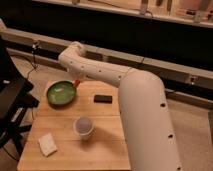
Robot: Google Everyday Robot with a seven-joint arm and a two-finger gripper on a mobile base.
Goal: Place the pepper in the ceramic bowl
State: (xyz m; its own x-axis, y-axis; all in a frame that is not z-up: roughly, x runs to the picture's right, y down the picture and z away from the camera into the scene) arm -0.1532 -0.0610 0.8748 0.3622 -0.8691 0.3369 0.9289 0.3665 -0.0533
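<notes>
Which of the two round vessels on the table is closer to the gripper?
The green ceramic bowl at the table's far left: the gripper is at its rim, with the pepper. The pale cup stands farther away, mid-table.

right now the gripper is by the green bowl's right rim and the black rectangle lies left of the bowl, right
Not quite: the camera view shows the black rectangle right of the green bowl, not left. The gripper is by the bowl's right rim, near the pepper.
</notes>
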